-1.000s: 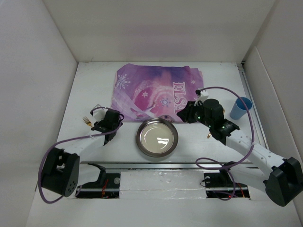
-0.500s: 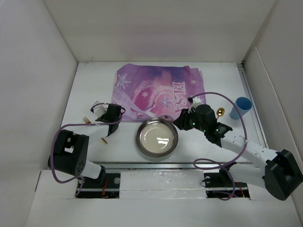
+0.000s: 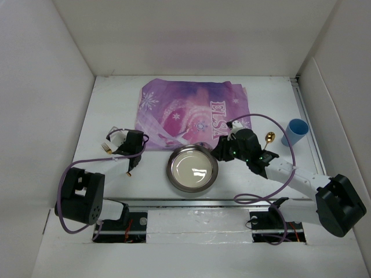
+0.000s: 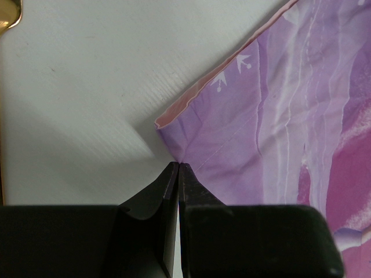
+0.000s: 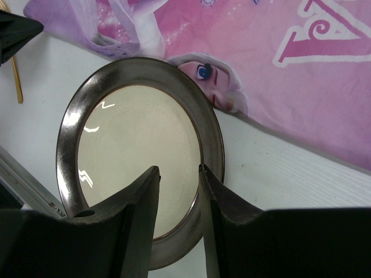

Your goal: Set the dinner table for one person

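Observation:
The purple snowflake placemat [image 3: 191, 113] lies across the back of the white dinner table [image 3: 113, 98]. My left gripper [image 3: 141, 141] sits at the mat's near left corner and is shut, its tips [image 4: 178, 165] pinching the mat's [image 4: 278, 116] edge, with creases running to them. A metal-rimmed plate [image 3: 192, 168] with a cream centre rests in front of the mat. My right gripper [image 3: 219, 152] hovers at the plate's right side. It [image 5: 178, 169] is open, with one fingertip over the plate's [image 5: 133, 139] centre and the other over its rim, and nothing gripped.
A blue cup [image 3: 294, 132] stands at the right, with a gold spoon [image 3: 270, 138] beside it. A gold fork [image 3: 106, 147] lies left of the left arm, and a thin gold piece [image 3: 131, 171] lies below it. White walls enclose the table.
My left gripper has shut on the placemat's near left edge. My right arm has come down toward the plate's right rim, uncovering the gold spoon beside the cup.

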Controlling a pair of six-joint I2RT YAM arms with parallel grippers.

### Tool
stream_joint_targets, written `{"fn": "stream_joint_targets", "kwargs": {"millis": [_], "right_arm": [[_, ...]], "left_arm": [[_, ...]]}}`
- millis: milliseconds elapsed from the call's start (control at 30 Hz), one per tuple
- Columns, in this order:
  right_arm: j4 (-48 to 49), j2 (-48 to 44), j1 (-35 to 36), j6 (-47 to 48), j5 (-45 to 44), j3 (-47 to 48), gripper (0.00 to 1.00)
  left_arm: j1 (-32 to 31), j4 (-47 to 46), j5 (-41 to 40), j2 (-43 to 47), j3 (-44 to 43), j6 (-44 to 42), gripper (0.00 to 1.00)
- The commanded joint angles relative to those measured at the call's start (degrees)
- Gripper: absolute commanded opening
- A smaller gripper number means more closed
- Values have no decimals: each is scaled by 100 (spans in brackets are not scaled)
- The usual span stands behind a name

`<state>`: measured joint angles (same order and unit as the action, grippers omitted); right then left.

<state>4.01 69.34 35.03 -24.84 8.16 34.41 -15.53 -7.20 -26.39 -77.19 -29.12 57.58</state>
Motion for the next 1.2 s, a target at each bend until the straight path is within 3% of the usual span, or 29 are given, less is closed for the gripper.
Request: {"fn": "stream_joint_targets", "kwargs": {"millis": [0,67,133,167,267,300,433,600,700,733,767,800,833,933,1033,1167], "right_arm": [[232,-105,57,85,238,-180,41],[214,-114,57,67,440,-251,49],[144,-88,57,50,511,-364,56],[126,-61,57,-3,528,-391,58],[74,9,4,-187,528,-567,61],[82,27,-74,-240,554,-611,61],[581,237,-242,-459,1176,-901,61],[1118,939,-356,-644,1609,-1112,58],[1776,1457,-418,-864,2013,-1261,48],[2214,1573,-470,-1021,2231,-1314,38],[2409,1687,-470,-1110,2312,-1341,28],[2707,1845,-470,-1180,2365,-1384,17],[2789,1872,-470,-1233,2478,-1411,0],[2755,1637,-470,-1234,2515,-1385,0],[2221,1006,-470,-1199,2541,-1183,0],[1507,406,-619,-1198,2401,-167,0]], "left_arm": [[32,17,-15,405,196,34,0],[32,-26,20,572,389,16,1],[32,-115,90,853,478,-150,18],[32,-150,125,968,513,-255,40],[-20,-238,108,1521,452,-502,63],[-81,-212,-14,1801,399,-546,64],[-222,-298,63,2453,205,-757,64],[-222,-1115,1510,3103,320,-1354,46],[-222,-959,2170,3105,-13,-1556,32],[-222,-906,2304,3105,-171,-1583,28],[-222,-862,2453,3131,-233,-1592,18],[-222,-801,2811,3218,-304,-1601,16],[-222,-766,2972,3262,-444,-1636,14],[-222,-310,3552,3473,-961,-1924,8],[-222,323,3807,3500,-1619,-2564,8],[-222,939,4071,3307,-2167,-3242,12]]}}
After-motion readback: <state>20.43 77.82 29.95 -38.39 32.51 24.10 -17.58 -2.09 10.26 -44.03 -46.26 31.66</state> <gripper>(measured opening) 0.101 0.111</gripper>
